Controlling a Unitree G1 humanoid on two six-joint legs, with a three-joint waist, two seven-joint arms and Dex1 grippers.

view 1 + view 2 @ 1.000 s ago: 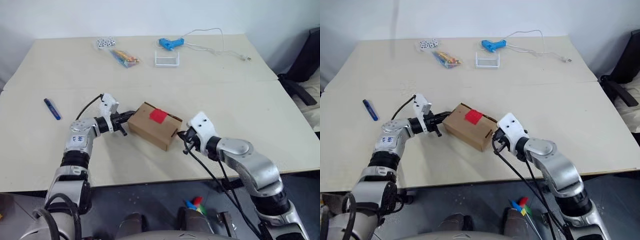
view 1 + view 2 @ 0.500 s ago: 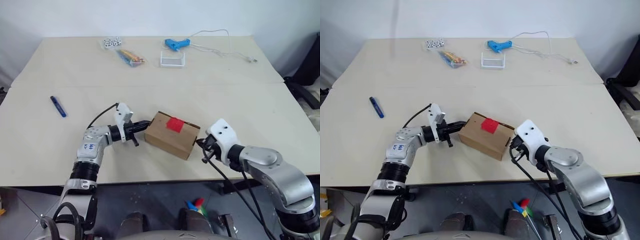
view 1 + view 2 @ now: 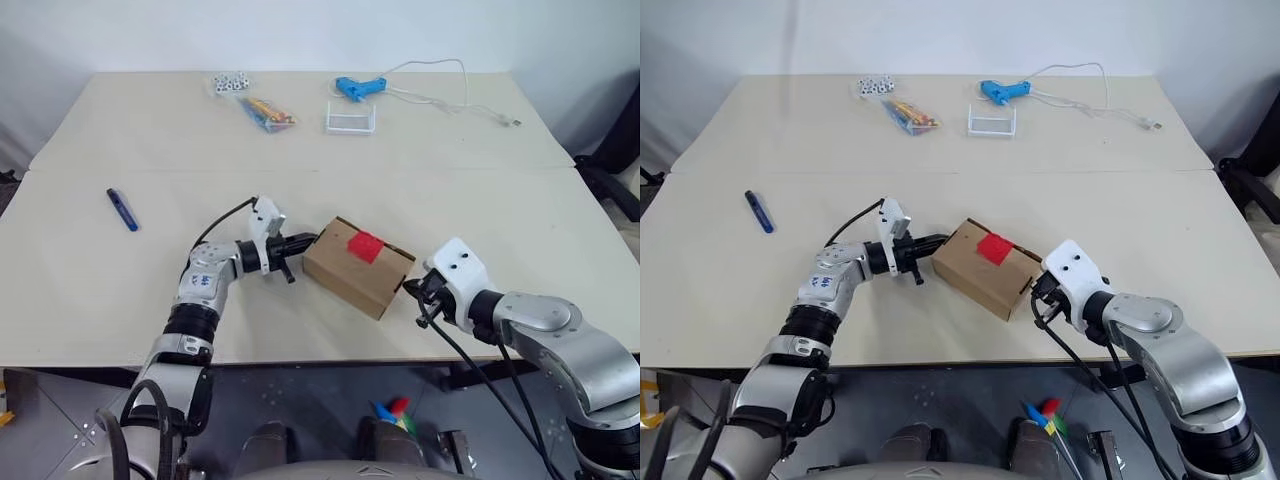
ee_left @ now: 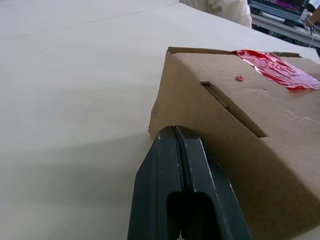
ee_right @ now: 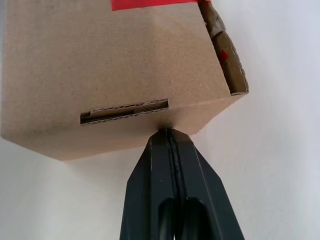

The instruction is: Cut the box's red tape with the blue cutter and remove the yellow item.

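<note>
my left hand and right hand, both pinched together, press opposite ends of the box; light, stiff card, likely slides. cutter at nine o'clock.

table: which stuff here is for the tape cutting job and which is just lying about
For the job:
- box
- red tape
- blue cutter

Just lying about:
- glue gun with its white cord
- bag of coloured sticks
- small white dice
- clear white tray
</note>
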